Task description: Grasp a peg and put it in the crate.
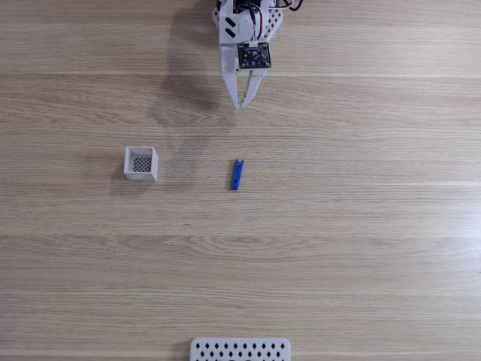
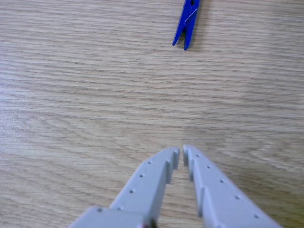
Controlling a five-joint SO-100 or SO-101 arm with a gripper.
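A slim bright blue peg lies flat on the wooden table near the middle of the fixed view, lengthwise toward the arm. The small white crate with its dark mesh bottom stands to the left of it, with nothing inside. My white gripper hangs at the top of that view, well short of the peg, fingertips together and nothing between them. In the other view the gripper rises from the bottom edge with its tips nearly touching, and the peg lies ahead at the top, forked end toward me.
A wide flat white panel with diamond-shaped holes sits at the bottom edge of the fixed view. The arm's shadow falls on the wood left of the gripper.
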